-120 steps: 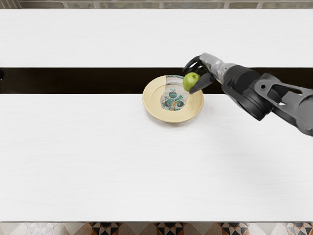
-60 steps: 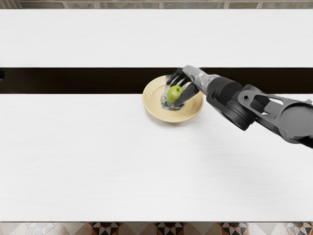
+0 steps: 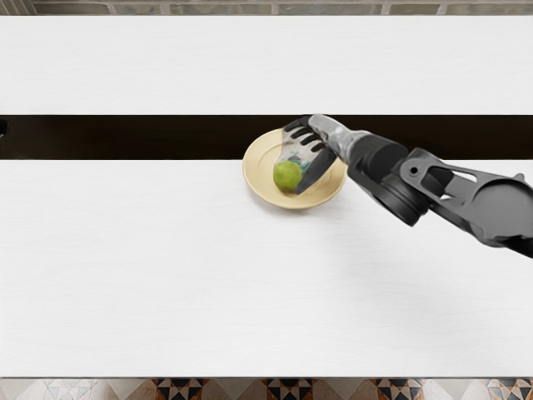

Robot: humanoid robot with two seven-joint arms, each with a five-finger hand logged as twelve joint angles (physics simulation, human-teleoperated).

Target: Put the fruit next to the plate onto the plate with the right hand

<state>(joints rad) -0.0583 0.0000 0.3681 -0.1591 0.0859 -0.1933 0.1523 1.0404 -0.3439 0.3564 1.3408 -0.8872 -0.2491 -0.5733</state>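
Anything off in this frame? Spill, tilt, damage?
Nothing stands out. The green fruit lies inside the plate, which sits flat and intact on the table. The right hand is over the plate beside the fruit.

Right arm (image 3: 466, 196): matte dark-grey moulded shells with lighter grey sheen along the edges. A fat black cylindrical joint housing (image 3: 401, 198) with a round end cap sits mid-arm, and the shell behind it has a triangular cut-out. The black forearm (image 3: 366, 155) tapers toward the wrist. Right hand (image 3: 310, 147): pale metallic-grey back, slim black segmented fingers (image 3: 298, 133).
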